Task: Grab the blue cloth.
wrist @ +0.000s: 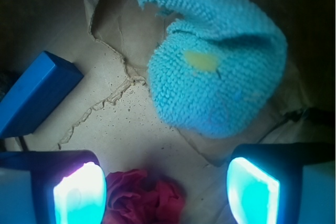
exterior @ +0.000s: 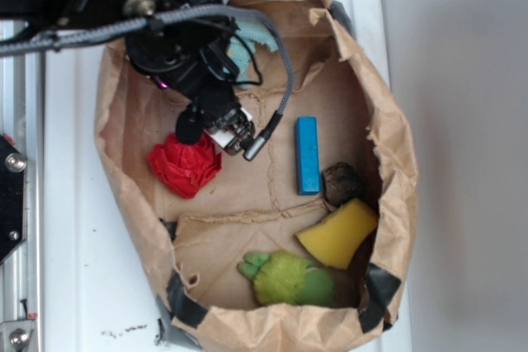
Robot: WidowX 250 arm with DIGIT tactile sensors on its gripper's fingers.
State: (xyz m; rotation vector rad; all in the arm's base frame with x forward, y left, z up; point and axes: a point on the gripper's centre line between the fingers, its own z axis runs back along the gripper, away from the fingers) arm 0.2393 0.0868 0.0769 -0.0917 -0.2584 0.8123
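The blue cloth is a fuzzy pale-blue bundle with a small yellowish spot, lying on the brown paper floor. In the wrist view it sits ahead of my fingertips, apart from them. From the exterior camera only a patch of the blue cloth shows, behind the arm at the back of the bag. My gripper is open with nothing held between its glowing pads. The gripper hovers inside the bag just above the red ball.
A red paper ball lies under the open jaws. A rigid blue block lies to the right, with a brown lump, a yellow sponge and a green plush nearer the front. Crumpled paper bag walls ring everything.
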